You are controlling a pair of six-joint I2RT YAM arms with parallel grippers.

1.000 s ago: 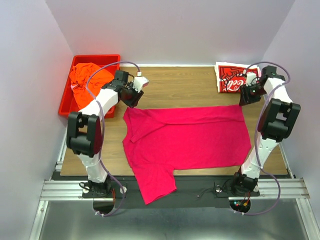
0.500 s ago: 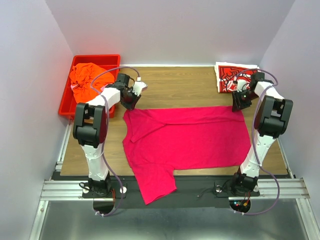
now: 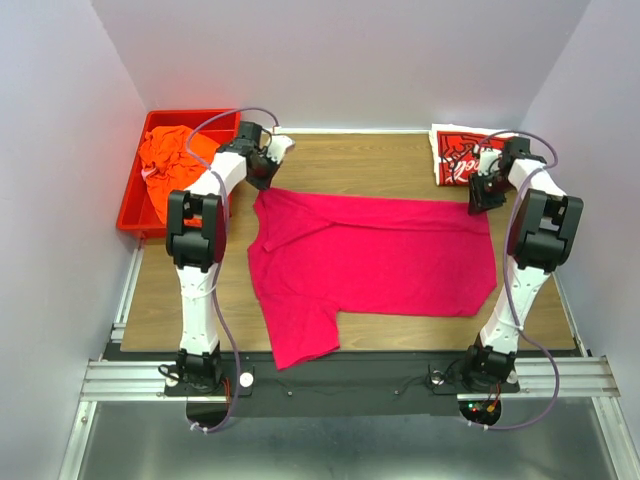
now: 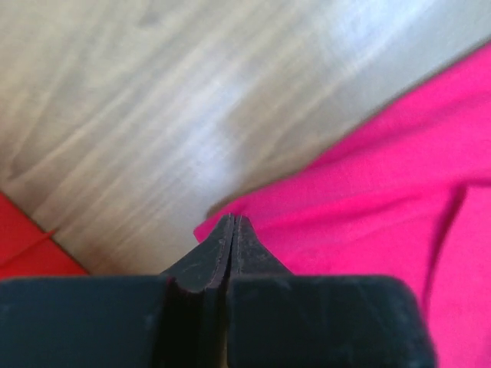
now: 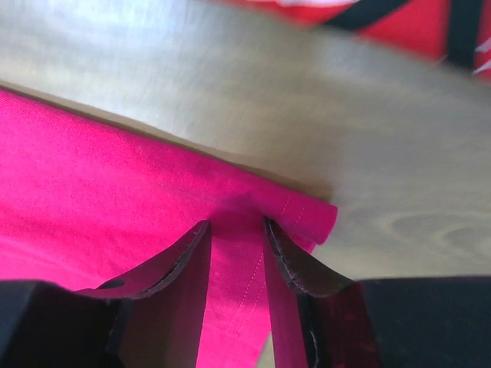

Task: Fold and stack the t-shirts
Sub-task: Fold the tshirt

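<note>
The magenta-pink t-shirt lies spread flat on the wooden table, with one sleeve hanging toward the near edge. My left gripper is shut on its far left corner, with the jaws pressed tight together. My right gripper is partly open at the far right corner; its jaws stand narrowly apart with the hem between them. The folded red-and-white Coca-Cola shirt lies at the far right, just behind the right gripper, and shows in the right wrist view. An orange shirt is bunched in the bin.
A red plastic bin stands at the far left edge of the table; its corner shows in the left wrist view. Bare wood lies between the two grippers along the far edge. The black front rail runs along the near edge.
Both grippers came down onto the shirt's far corners and the left one closed. The shirt has slid toward the far edge, more on the left side, and its hanging sleeve has come partway up onto the table.
</note>
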